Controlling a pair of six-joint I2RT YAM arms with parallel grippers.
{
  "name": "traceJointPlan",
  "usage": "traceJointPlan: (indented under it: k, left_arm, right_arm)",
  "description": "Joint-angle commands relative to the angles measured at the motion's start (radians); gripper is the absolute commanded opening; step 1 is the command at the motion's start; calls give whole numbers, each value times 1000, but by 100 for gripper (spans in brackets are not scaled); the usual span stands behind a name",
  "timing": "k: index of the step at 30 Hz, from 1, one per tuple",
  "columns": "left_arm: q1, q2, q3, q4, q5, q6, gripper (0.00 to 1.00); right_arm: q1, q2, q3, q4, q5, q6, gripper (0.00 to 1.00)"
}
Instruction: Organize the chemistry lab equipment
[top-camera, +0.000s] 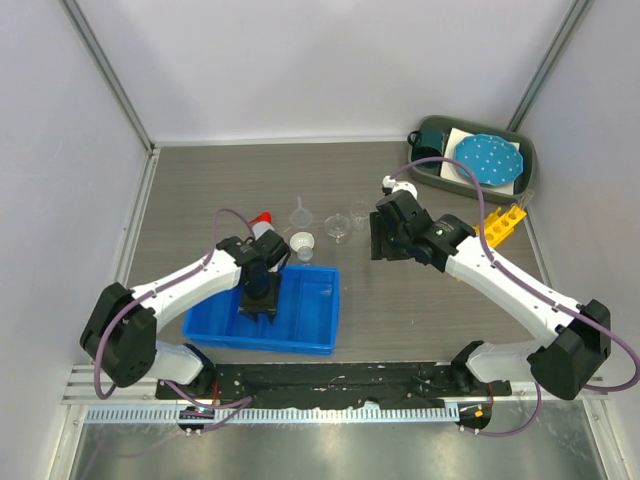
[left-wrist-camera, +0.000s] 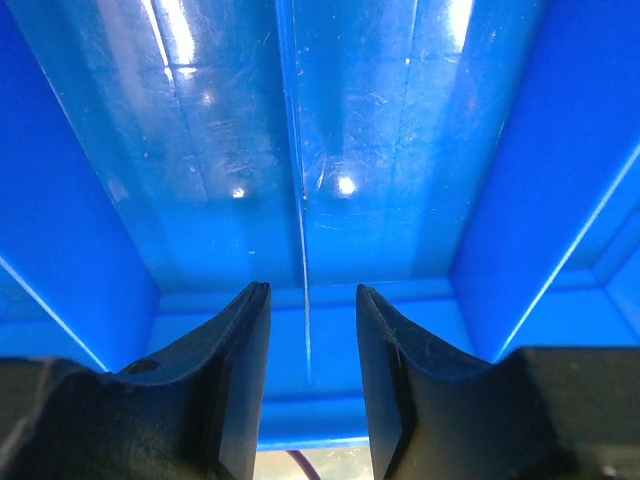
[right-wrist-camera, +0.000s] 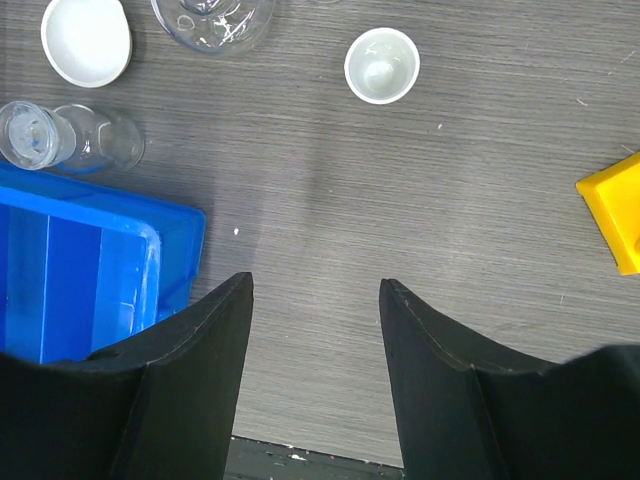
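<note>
Grey table (top-camera: 200, 180), left hand (left-wrist-camera: 312, 290) parted inside blue bin (left-wrist-camera: 400, 150), right hand (right-wrist-camera: 315, 282) parted, squeeze bottle (top-camera: 263, 221) only overhead

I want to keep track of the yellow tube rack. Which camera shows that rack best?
Top external: part of the yellow tube rack shows there, seen from above. The right wrist view catches only a corner of it at the frame's right edge. The left wrist view shows just the blue bin, no rack.
</note>
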Motion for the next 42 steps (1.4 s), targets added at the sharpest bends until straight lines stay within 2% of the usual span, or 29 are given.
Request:
traceJointPlan:
  k: [1, 6, 9, 13, 14, 17, 20, 24, 28, 34, 42]
  left_arm:
    - [-11, -68, 75, -48, 13, -11, 45]
    - [-12, -122, 154, -95, 18, -2, 57]
    - [-12, -131, 216, -117, 30, 6, 59]
    - [-11, -154, 289, -131, 29, 8, 64]
    - [-11, -158, 302, -134, 9, 8, 68]
    - [-9, -158, 357, -160, -49, 14, 92]
    - [-8, -160, 407, -186, -97, -2, 100]
    - [0, -194, 449, -217, -230, -51, 100]
    - [11, -246, 463, -240, -295, -71, 100]
    - [34, -304, 467, -257, -298, -63, 100]
    - [44, -318, 458, -255, -295, -40, 100]
  right_arm:
    - [5, 29, 60, 26, 6, -4, 59]
    - [7, 90, 95, 37, 3, -2, 62]
    - [4, 138, 147, 40, 12, -1, 64]
    - [4, 281, 273, 32, 5, -1, 65]
    - [2, 312, 294, 32, 2, -1, 65]
    - [2, 422, 393, 20, -1, -2, 66]
    - [1, 536, 500, -21, 26, -11, 66]
    - [-15, 638, 584, -40, 52, -24, 66]
    - [-22, 719, 663, -63, 38, -30, 66]
    - [-31, 802, 755, -90, 43, -28, 65]
    - [-33, 871, 835, -127, 32, -30, 56]
